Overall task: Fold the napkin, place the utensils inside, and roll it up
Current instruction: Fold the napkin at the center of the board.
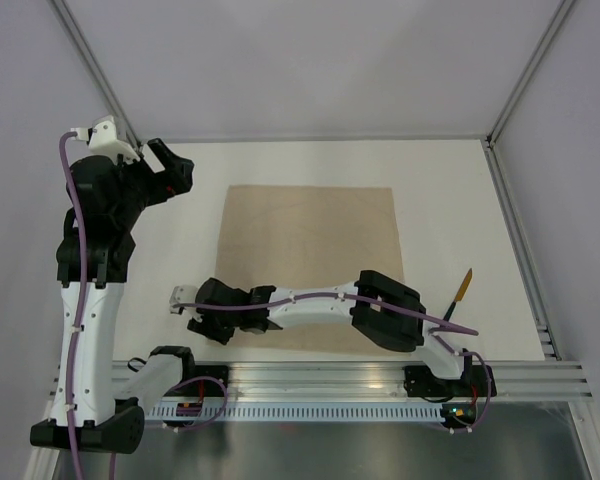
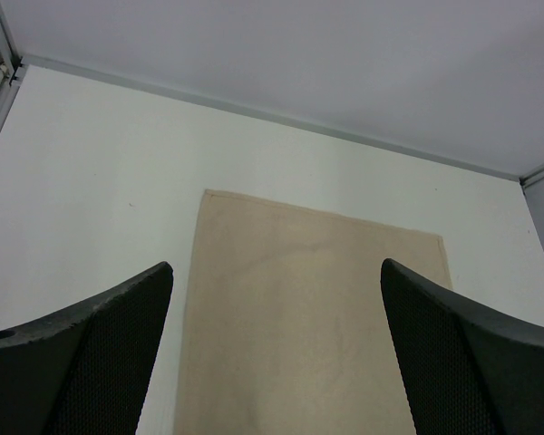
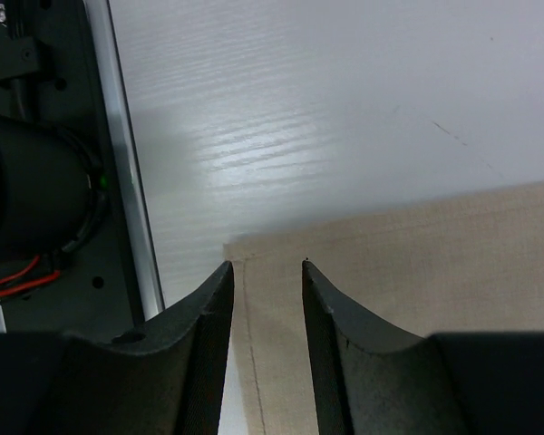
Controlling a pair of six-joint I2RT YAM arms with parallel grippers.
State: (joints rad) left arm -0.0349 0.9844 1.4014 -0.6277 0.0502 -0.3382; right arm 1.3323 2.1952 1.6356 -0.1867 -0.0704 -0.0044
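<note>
The beige napkin [image 1: 310,240] lies flat and unfolded in the middle of the white table. My right gripper [image 1: 208,325] reaches across to its near-left corner. In the right wrist view the gripper [image 3: 267,265] has its jaws narrowed, a gap still between them. They straddle the hemmed corner of the napkin [image 3: 435,263], which still looks flat. The yellow-bladed knife [image 1: 464,286] rests on the table to the right of the cloth. My left gripper [image 1: 175,175] hangs raised at the far left. Its jaws are wide open and empty [image 2: 276,265], to the left of the napkin [image 2: 308,308].
An aluminium rail [image 1: 380,375] runs along the table's near edge, close to the right gripper; the rail [image 3: 127,181] and a black arm base [image 3: 27,181] show in the right wrist view. Grey walls and a metal frame [image 1: 515,220] bound the table.
</note>
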